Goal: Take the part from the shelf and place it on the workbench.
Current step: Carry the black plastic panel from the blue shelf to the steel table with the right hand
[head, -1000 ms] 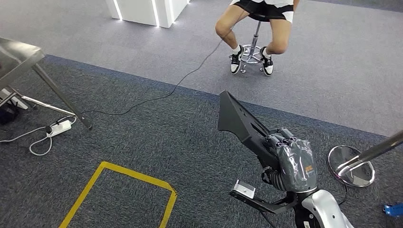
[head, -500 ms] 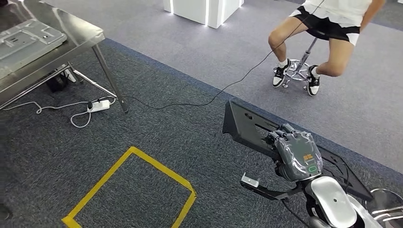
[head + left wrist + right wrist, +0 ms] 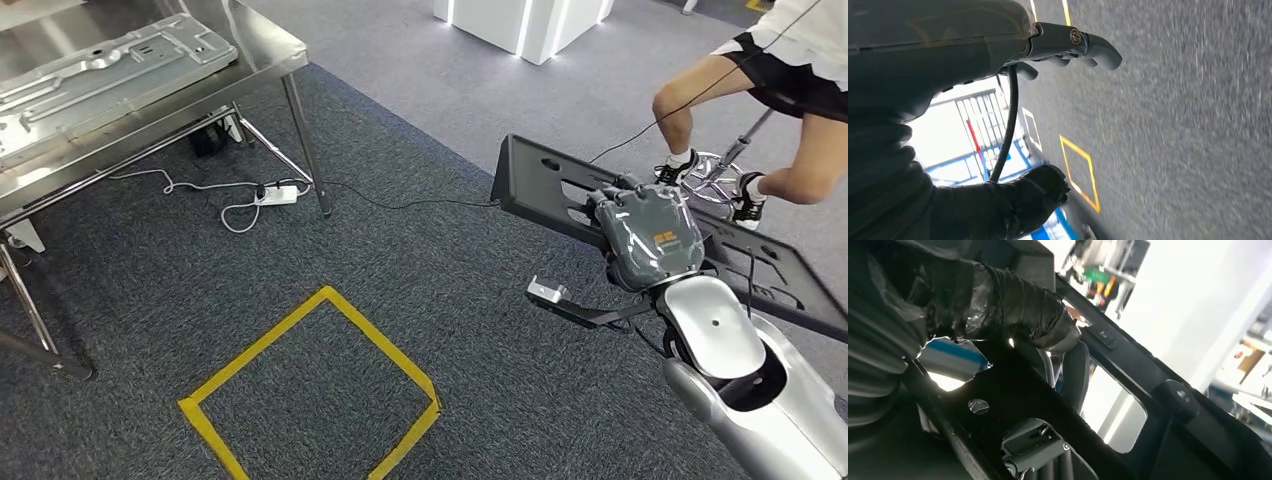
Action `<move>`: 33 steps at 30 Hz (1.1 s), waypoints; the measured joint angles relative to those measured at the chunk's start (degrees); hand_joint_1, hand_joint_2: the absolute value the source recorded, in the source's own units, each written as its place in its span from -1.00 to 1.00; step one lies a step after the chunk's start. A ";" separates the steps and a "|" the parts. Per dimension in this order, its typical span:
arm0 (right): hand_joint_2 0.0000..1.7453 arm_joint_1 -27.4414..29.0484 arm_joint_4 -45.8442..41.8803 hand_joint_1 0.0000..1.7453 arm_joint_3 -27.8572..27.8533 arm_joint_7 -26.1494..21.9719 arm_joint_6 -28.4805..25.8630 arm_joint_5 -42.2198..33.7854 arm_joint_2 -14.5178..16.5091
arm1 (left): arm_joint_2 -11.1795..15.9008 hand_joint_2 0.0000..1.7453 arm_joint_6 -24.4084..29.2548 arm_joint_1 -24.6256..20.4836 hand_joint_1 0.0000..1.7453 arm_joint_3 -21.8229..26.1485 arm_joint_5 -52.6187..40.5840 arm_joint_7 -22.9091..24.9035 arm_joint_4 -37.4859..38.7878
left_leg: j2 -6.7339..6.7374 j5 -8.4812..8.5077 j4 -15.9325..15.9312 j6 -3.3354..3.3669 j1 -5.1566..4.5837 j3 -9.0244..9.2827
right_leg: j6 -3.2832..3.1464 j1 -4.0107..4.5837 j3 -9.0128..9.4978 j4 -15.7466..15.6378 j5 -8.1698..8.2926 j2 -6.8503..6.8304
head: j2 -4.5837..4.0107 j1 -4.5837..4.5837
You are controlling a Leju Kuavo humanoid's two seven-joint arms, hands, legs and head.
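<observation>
The right hand (image 3: pixel 648 235) gripped the black part (image 3: pixel 545 185), already off the shelf. The workbench (image 3: pixel 262 50), upper left, remained to reach. The left hand (image 3: pixel 1068 47) held nothing, fingers open.

Floor is dark grey carpet (image 3: pixel 420 260), with a lighter grey strip (image 3: pixel 420 80) beyond it. Yellow tape square (image 3: pixel 310 395) marked on the dark part. Steel table (image 3: pixel 255 50) at upper left, slanted legs, a pale metal panel (image 3: pixel 100 70) lying on its top. White power strip (image 3: pixel 278 193) with loose white cord on the floor under the table; black cable (image 3: pixel 420 205) runs across the carpet from it. White lit-edged block (image 3: pixel 525 20) at the top. Person seated on a chrome stool (image 3: pixel 715 170), upper right.
</observation>
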 joint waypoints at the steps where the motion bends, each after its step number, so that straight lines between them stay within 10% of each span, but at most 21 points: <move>1: 1.00 -1.11 0.47 1.00 0.59 0.27 0.20 0.59 0.43 | 0.00 1.00 -0.06 -0.01 -1.00 0.12 -0.01 0.06 -0.07 | 0.63 0.26 -1.59 0.28 -0.24 0.75 | 0.33 0.16 0.09 0.14 -0.21 -0.58 | 0.01 0.02; 4: 1.00 -3.57 1.77 1.00 2.65 1.11 0.62 2.07 1.93 | -0.01 1.00 -0.28 0.15 -1.00 0.47 -0.04 0.51 -0.15 | -0.77 0.17 -2.27 1.32 -0.44 0.90 | 1.21 0.24 0.64 0.06 -0.69 -2.03 | 0.00 0.06; 6: 1.00 -5.04 2.52 1.00 3.91 1.62 0.86 2.80 2.96 | -0.07 1.00 -0.38 0.17 -1.00 0.75 -0.09 0.80 -0.28 | -2.00 0.46 -2.92 2.05 -0.19 1.35 | 1.60 -0.15 0.18 1.89 -2.18 -0.16 | 0.00 0.10; 9: 1.00 -6.94 3.57 1.00 5.43 2.08 1.30 3.38 3.87 | -0.11 1.00 -0.59 -0.03 -1.00 1.05 -0.14 0.86 -0.50 | -3.97 0.62 -3.18 2.65 -0.15 1.60 | 1.72 -0.39 -4.93 12.42 -6.94 4.22 | 0.00 0.16; 11: 1.00 -7.48 4.23 1.00 6.17 2.23 1.53 3.53 4.27 | -0.10 1.00 -0.66 -0.07 -1.00 1.12 -0.16 0.85 -0.67 | -5.65 0.54 -3.01 2.69 -0.19 1.65 | 1.79 -0.39 -7.60 16.55 -7.12 4.94 | -0.01 0.15; 15: 1.00 -8.81 4.96 1.00 7.01 2.34 1.71 3.25 4.69 | -0.17 1.00 -0.84 -0.05 -1.00 1.30 -0.21 0.85 -0.79 | -8.90 0.06 -2.06 2.21 -0.17 1.53 | 1.50 -0.86 -3.81 5.31 0.20 7.85 | 0.00 0.14; 19: 1.00 -11.26 5.26 1.00 7.05 1.92 3.88 0.08 4.59 | -0.20 1.00 -1.13 0.31 -1.00 1.48 -0.25 0.40 -0.81 | -11.31 0.37 -1.74 0.88 0.03 0.20 | 0.92 -0.78 -2.34 1.71 0.48 8.36 | 0.01 0.18; 23: 1.00 -15.53 5.28 1.00 7.05 1.35 5.96 -1.89 4.54 | -0.27 1.00 -0.97 0.26 -1.00 1.48 -0.25 -0.37 -0.84 | -5.10 -3.28 5.09 -0.02 -0.24 -3.19 | -0.33 -0.87 -1.60 0.80 0.76 5.33 | 0.00 -0.07; 26: 1.00 -16.61 5.36 1.00 7.12 1.38 6.39 -2.40 4.42 | -0.26 1.00 -0.80 0.00 -1.00 1.48 -0.26 -0.55 -0.87 | -3.33 -6.01 13.56 -0.30 -0.05 -7.44 | -0.71 -0.46 -1.29 0.78 0.44 2.70 | -0.01 -0.12; 30: 1.00 -16.60 5.66 1.00 7.36 1.35 5.37 -3.12 4.02 | -0.19 1.00 -0.87 0.06 -1.00 1.50 -0.27 -0.59 -0.87 | -0.56 -0.48 2.38 0.44 -0.50 -1.53 | -0.22 -0.12 -0.50 0.78 -0.31 -0.20 | 0.00 -0.11; 33: 1.00 -17.05 5.90 1.00 7.42 1.41 5.39 -3.27 3.87 | -0.13 1.00 -0.88 -0.14 -1.00 1.51 -0.27 -0.74 -0.87 | 0.77 -0.31 -1.99 1.59 -1.18 0.59 | 0.76 0.31 0.17 0.81 -0.68 -2.00 | -0.01 -0.09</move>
